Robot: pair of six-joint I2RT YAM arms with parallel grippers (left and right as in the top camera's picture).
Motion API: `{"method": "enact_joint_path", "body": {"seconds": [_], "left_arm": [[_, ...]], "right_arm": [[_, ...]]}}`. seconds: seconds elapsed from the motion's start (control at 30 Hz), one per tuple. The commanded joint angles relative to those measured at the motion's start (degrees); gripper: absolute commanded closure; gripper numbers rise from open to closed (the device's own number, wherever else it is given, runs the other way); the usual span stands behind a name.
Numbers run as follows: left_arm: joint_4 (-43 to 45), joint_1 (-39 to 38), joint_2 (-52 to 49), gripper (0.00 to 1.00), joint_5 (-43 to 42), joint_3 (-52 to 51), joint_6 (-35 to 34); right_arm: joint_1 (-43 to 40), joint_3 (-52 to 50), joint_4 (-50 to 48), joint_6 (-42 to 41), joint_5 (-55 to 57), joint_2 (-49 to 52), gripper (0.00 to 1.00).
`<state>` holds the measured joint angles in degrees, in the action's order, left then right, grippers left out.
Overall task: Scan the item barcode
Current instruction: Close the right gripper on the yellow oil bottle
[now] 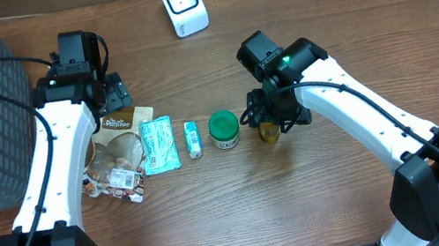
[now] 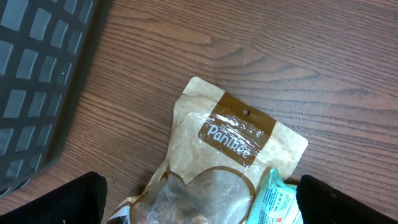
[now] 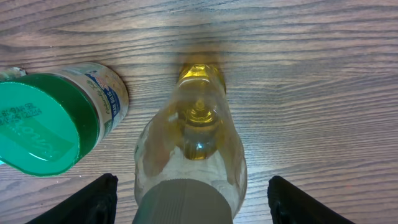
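1. Nearest the right wrist lens is the grey cap [image 3: 183, 202] of a clear bottle [image 3: 193, 134] of yellow liquid. The bottle looks upright, mid-bench towards the right edge, just beside a green-lidded jar [image 3: 46, 127].
2. Handling (judgement): stiff, smooth wall, probably slippery. The liquid adds weight and will slosh. Take it by the body below the shoulder, not by the cap.
3. Right gripper [image 3: 191, 182]: fingers spread either side of the bottle, gaps on both sides, nothing pinched.
4. Left gripper [image 2: 200, 180]: spread wide and empty above a brown pouch [image 2: 236, 134] towards the left edge.
5. White box [image 1: 183, 4] near the far edge, presumably the scanner.
6. Hidden: no barcode or label visible on the bottle. In the overhead view the arm covers most of it.
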<state>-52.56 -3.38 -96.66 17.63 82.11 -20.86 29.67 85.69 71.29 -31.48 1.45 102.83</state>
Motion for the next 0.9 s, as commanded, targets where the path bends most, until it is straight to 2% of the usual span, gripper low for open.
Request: {"method": "enact_joint_path", "body": {"seconds": [0.0, 0.87], "left_arm": [[0.1, -0.4, -0.6, 0.00, 0.8, 0.2, 0.1], [0.1, -0.4, -0.6, 0.00, 0.8, 0.2, 0.1]], "right_arm": [[0.3, -0.2, -0.3, 0.0, 0.0, 0.0, 0.25], [1.6, -0.3, -0.5, -0.1, 0.6, 0.0, 0.30]]}}
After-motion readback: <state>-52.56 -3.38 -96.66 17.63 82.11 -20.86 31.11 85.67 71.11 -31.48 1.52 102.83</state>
